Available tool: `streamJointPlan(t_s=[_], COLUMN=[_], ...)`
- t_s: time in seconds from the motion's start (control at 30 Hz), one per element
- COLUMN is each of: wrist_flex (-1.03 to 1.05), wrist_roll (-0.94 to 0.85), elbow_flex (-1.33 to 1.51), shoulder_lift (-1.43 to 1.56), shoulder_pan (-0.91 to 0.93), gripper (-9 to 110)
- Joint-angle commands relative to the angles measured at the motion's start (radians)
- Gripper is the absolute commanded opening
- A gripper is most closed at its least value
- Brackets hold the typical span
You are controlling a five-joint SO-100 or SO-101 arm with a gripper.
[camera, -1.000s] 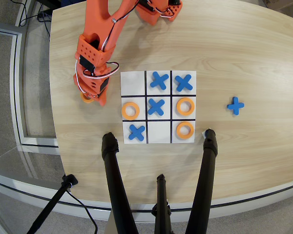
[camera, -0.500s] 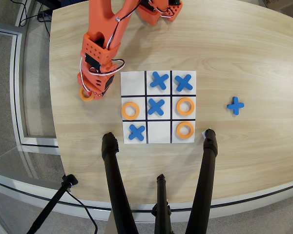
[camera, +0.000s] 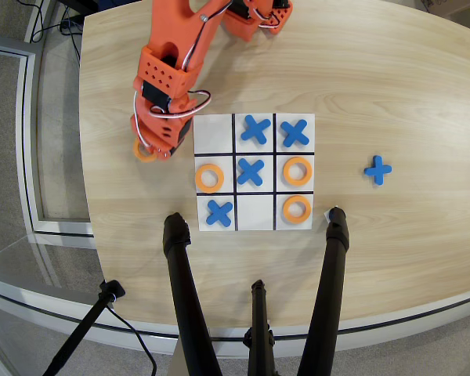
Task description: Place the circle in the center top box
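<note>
An orange circle (camera: 142, 151) peeks out from under my orange gripper (camera: 151, 150), left of the board in the overhead view; the gripper looks shut on it, though the fingers hide most of the ring. The 3x3 board (camera: 214, 131) lies mid-table. The center top box (camera: 255, 212) is the bare white cell in the middle of the row farthest from the arm's base, the lowest row in this view. Three more orange rings (camera: 209, 178) (camera: 297, 171) (camera: 296, 208) and several blue crosses (camera: 251, 171) fill other cells.
A loose blue cross (camera: 377, 169) lies on the wood right of the board. Black tripod legs (camera: 188, 298) (camera: 327, 286) rise over the table's near edge just below the board. The arm's base (camera: 254, 16) sits at the top edge.
The gripper has drawn up the view and slightly right toward the board's corner, and the orange ring has moved along with it.
</note>
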Motion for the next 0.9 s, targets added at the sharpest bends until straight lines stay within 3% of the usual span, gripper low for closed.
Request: streamJointPlan(t_s=[0.0, 0.23, 0.57, 0.87], wrist_flex=[0.163, 0.449, 0.632, 0.629], wrist_roll=[0.092, 0.247, 0.333, 0.382], elbow_flex=[-0.11, -0.318, -0.359, -0.537], shoulder_lift=[0.12, 0.247, 0.416, 0.146], shoulder_pan=[-0.043, -0.158, -0.476, -0.727], gripper=[0, 0, 0, 0])
